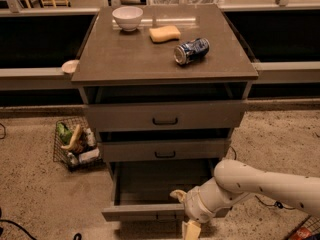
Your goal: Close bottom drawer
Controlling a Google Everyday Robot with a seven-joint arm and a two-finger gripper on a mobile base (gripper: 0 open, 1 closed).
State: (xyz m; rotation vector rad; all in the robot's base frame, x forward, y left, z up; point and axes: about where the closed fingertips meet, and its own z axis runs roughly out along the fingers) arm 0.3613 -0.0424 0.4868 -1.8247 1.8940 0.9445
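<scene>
Grey-brown is the cabinet (150, 64) in front of you, and its bottom drawer (145, 212) stands pulled well out from the cabinet's foot, so you look down into its dark, shallow box. The slim front panel sits nearest the camera, with the small dark bar handle (164, 216) at its centre.

Your white arm (265, 181) comes in from the cabinet's lower right. It runs low and nearly level, then bends at a rounded wrist (204, 207) just off the drawer's front right corner. The gripper (182, 215) is at the front panel, just right of the handle. Its two tan fingers (178, 195) are spread: one reaches up and left over the panel's top edge, and the other points down in front of the panel toward the floor. You cannot tell whether either of them touches the panel.

Above the bottom drawer, the middle drawer (165, 149) and the top drawer (165, 115) each stand a little out from the cabinet's body.

On the cabinet's top you have a white bowl (127, 17) at the back left. A yellow sponge (164, 33) sits just right of the bowl, and a blue can (191, 51) lies on its side toward the right. On the floor left of the cabinet stands a wire basket (59, 159) holding mixed items.
</scene>
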